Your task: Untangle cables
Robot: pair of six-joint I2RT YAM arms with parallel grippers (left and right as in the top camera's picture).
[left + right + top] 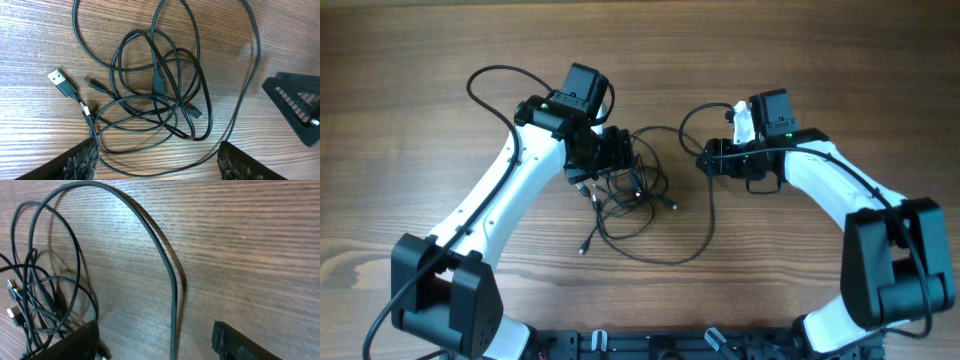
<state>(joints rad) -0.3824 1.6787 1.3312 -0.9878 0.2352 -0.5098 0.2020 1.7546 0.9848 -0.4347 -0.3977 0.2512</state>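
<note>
The thin black cables (635,185) lie in a loose tangle on the wooden table between my two grippers. One long strand (705,225) loops out to the right. In the left wrist view the tangle (155,90) lies just ahead of my open left gripper (160,167), with a silvery USB plug (59,79) at the left. My left gripper (610,158) sits at the tangle's left edge. My right gripper (708,160) is open, and a single strand (172,300) runs between its fingers (155,345). The tangle's edge (40,295) shows at the left.
The thick black cable (495,85) wired to the left arm arcs over the table at the far left. The right gripper's finger (297,107) shows at the right of the left wrist view. The wooden table (420,170) surrounds the tangle.
</note>
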